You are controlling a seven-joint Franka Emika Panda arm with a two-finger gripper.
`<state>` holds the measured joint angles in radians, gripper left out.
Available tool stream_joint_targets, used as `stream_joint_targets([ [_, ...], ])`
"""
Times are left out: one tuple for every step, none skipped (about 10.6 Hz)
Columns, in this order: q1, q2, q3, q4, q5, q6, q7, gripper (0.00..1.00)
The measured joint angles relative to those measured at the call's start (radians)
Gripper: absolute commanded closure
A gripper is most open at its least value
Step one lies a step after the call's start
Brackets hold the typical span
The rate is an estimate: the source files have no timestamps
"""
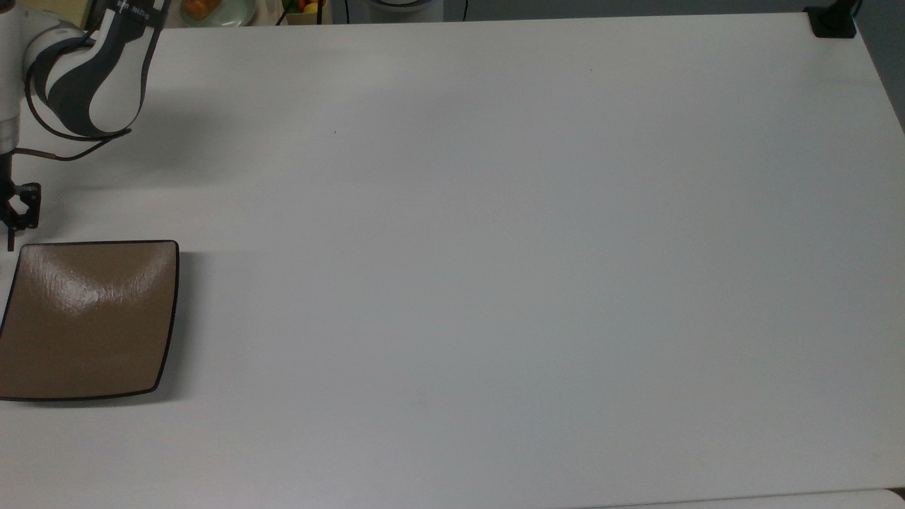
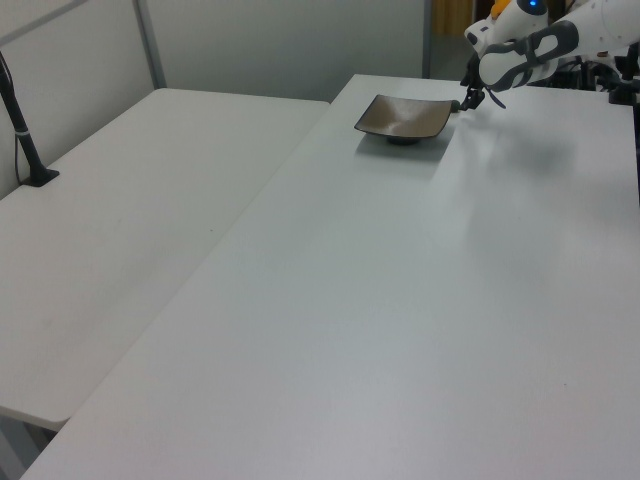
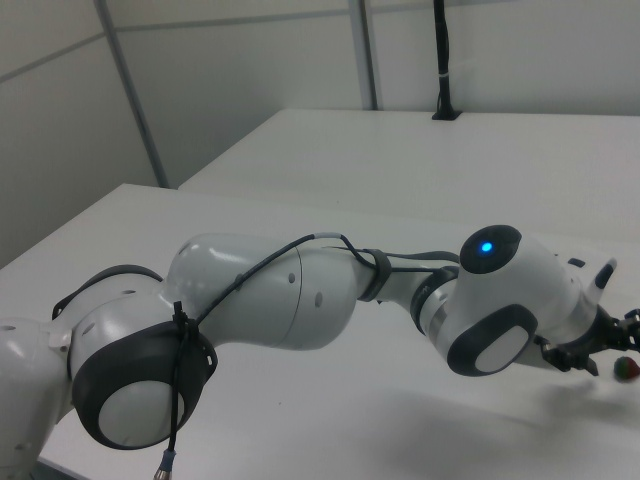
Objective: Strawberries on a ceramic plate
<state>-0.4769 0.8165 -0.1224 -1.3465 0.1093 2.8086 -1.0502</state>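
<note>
- While the strawberry [image 3: 626, 369] lies red on the white table [image 1: 495, 283] at the right view's right edge, it rests clear of the plate [image 1: 85, 332].
- Strawberry: small, with a touch of green on its upper side; it sits on bare tabletop just beside the dark tip of the gripper [image 2: 467, 102].
- Plate: square, glossy tan-brown, thin dark rim, rounded corners. It stands flat on the table at the top view's left edge, with nothing on it.
- Gripper: in the top view it hangs at the far left edge, just above the plate's upper left corner. In the left view it is low over the table, just beside the plate's right corner.
- Gripper state: fingers apart.
- Contact between gripper and strawberry: none.
- Arm [image 3: 300, 300]: white with grey joints and a thin cable along it. A blue light shows on the wrist housing. It reaches across the right view towards the strawberry.
- Surroundings: a second white table [image 2: 120, 220] adjoins the first on the left view's left, and a black post [image 2: 22, 130] stands on it.
</note>
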Motion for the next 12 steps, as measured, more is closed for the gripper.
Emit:
stream_joint_targets([
  [-0.003,0.004,0.002,0.004,0.000,0.004,0.000,0.26],
  [-0.004,0.011,0.002,0.010,0.000,0.008,0.000,0.26],
  [-0.004,0.021,0.003,0.017,0.000,0.012,0.000,0.29],
  [-0.004,0.032,0.006,0.027,0.000,0.012,0.000,0.31],
  [-0.004,0.043,0.012,0.037,0.000,0.013,0.001,0.33],
  [-0.004,0.051,0.020,0.045,0.000,0.014,0.001,0.38],
  [-0.004,0.060,0.025,0.054,0.000,0.026,0.001,0.44],
  [-0.004,0.070,0.030,0.058,0.000,0.056,0.002,0.54],
  [-0.004,0.079,0.035,0.060,0.000,0.077,0.002,0.65],
  [-0.004,0.085,0.037,0.062,0.000,0.085,0.002,0.75],
  [-0.005,0.086,0.037,0.064,0.000,0.087,0.002,0.80],
  [-0.006,0.086,0.037,0.067,0.000,0.092,0.002,0.80],
])
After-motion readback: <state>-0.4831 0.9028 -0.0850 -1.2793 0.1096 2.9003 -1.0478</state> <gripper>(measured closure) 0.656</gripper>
